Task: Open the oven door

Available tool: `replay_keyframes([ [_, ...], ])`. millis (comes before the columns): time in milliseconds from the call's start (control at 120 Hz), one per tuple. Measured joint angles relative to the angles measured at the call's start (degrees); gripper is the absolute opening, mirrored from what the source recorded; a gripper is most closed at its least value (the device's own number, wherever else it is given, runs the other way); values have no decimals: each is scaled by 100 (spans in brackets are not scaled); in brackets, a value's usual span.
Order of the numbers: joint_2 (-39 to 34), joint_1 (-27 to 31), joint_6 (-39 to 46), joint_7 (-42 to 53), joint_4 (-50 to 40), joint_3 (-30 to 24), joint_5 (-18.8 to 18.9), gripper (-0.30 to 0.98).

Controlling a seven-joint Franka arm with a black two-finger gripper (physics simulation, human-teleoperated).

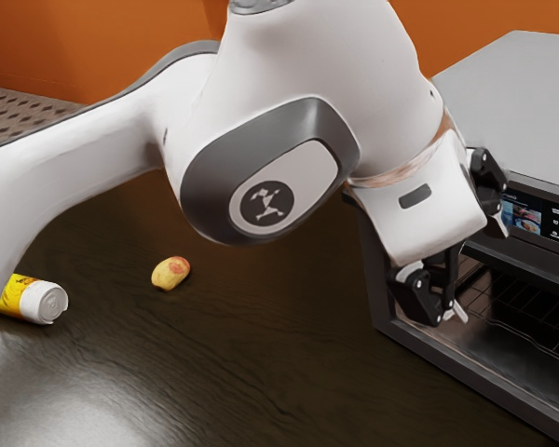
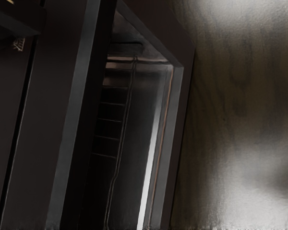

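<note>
Now, jaws spread by the door's crossbar, and set across it.
I have the jaws well parted, fingers [image 1: 419, 296] one high, one low, at the front of the oven [image 1: 531, 107]; I can't tell whether either touches it. Just by them is what I take for the crossbar [image 1: 540, 284], its long axis running along the front, so my spread lies across it, the right way round for a hook or pinch. Below the crossbar, the door's dark frame [image 1: 484, 384] seems to border the window, with the rack [image 2: 110, 120] behind; whether a pane covers it, I can't make out. Next wants a small move squarely onto the crossbar, then a pull outward; off-centre, I'd likely slip off its edge.
</note>
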Motion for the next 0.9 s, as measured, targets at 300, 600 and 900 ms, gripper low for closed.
replay_keyframes([
  [300, 209, 88, 6, -54, 129, 106, 58, 69],
  [600, 303, 38, 0, -84, 92, 110, 53, 69],
  [900, 331, 71, 6, -103, 15, 174, 54, 70],
])
